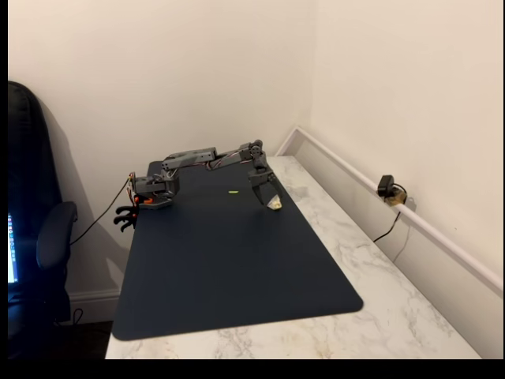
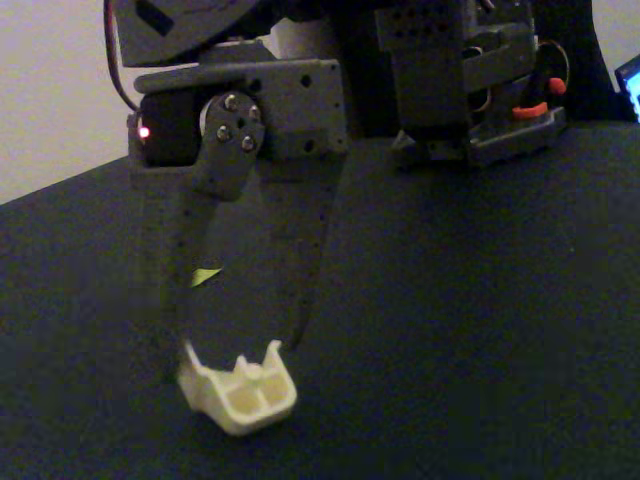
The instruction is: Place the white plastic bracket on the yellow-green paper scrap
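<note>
The white plastic bracket (image 1: 274,204) lies on the dark mat near its right edge; up close it is a cream, prong-topped piece (image 2: 240,390). My grey gripper (image 1: 267,194) points down right beside it. In the close fixed view the gripper (image 2: 235,345) has its jaws parted, one finger (image 2: 165,290) coming down at each side just behind the bracket, and I cannot tell whether they touch it. The yellow-green paper scrap (image 1: 233,192) lies flat on the mat left of the gripper, and it shows through the gap between the fingers (image 2: 205,276).
A dark blue mat (image 1: 237,268) covers a white marble table (image 1: 394,316) set into a wall corner. The arm's base (image 1: 154,189) is clamped at the mat's far left corner. A small camera (image 1: 387,188) sits on the right wall ledge. An office chair (image 1: 39,237) stands at the left.
</note>
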Robot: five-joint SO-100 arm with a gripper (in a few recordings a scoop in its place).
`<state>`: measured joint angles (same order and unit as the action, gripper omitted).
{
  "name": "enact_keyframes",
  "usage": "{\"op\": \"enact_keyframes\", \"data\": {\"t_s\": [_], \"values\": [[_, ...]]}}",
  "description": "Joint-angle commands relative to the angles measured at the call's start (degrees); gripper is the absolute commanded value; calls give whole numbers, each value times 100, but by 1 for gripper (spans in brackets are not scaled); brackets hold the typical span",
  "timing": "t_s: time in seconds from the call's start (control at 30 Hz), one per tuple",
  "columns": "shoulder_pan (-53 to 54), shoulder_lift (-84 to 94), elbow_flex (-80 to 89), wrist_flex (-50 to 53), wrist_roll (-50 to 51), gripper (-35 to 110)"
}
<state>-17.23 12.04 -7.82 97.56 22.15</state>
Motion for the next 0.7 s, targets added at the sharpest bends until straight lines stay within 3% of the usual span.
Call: {"op": "enact_keyframes", "data": {"t_s": [0.0,0.43,0.67], "values": [[-141,360,-264,299,35,20],[-483,940,782,308,97,0],[-536,1547,1274,308,123,0]]}}
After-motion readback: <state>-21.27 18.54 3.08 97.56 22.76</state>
